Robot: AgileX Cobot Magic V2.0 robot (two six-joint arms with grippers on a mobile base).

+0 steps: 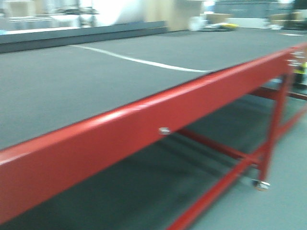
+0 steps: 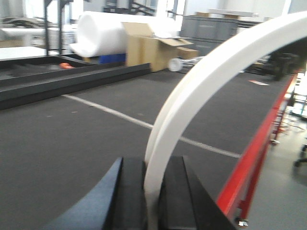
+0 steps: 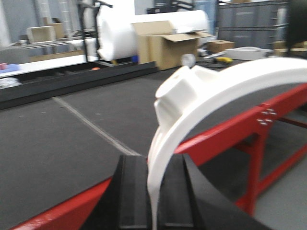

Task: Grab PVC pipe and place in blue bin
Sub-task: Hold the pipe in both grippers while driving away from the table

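Left pincer [image 2: 153,191] and right pincer [image 3: 152,191] each clamp curved white PVC pipe [image 2: 216,67], arched clear of the desk [image 1: 72,81], likely for carrying to the unseen blue bin.

Open grey tabletop [image 1: 72,91], PVC pipe [image 1: 144,61] held above it, dark rail [image 1: 72,38] along far edge

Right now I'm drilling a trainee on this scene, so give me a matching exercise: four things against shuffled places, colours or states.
1 PVC pipe
2 table frame
3 cardboard box
4 white roll

A red
B flaps open
C left of the cardboard box
D clamped in the left end effector

Pairs: 1-D, 2-A, 3-B, 4-C
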